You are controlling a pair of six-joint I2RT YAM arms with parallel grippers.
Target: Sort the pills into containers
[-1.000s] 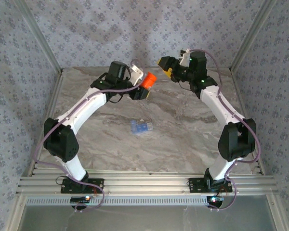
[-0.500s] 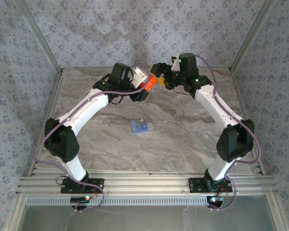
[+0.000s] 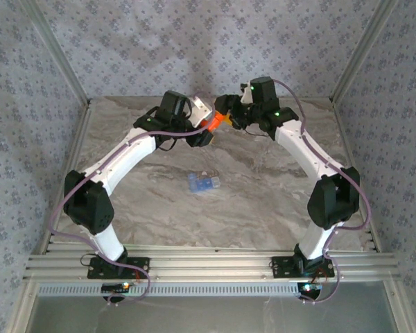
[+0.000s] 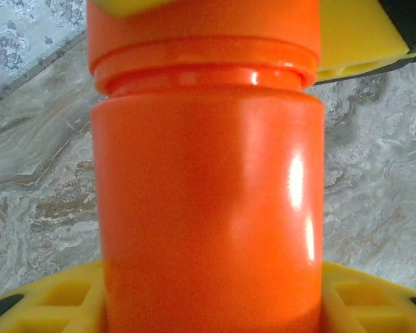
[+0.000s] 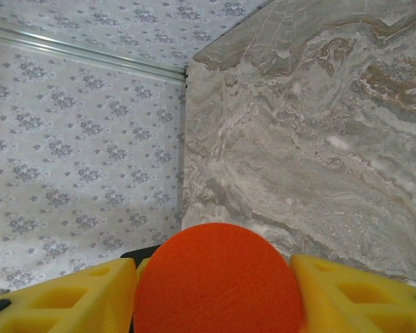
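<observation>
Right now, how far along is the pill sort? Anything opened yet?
Done: nothing I can confirm.
In hand: the left gripper holds the bright orange cylindrical plastic bottle above the marble-patterned table. The right gripper is closed on its red-orange round cap, which is on, probably to unscrew it.
Left: opening it, the pale blue translucent container lying mid-table, and all the sorting. I cannot tell what either holds.

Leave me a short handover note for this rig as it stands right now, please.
Left claw: shut on the orange bottle, held up over the far middle of the table.
Right claw: shut on the red-orange cap, which is not off yet.
Pale blue container: lying mid-table, apart from both arms.
Done: bottle lifted, cap gripped.
Left: take the cap off, then sort the pills.
</observation>
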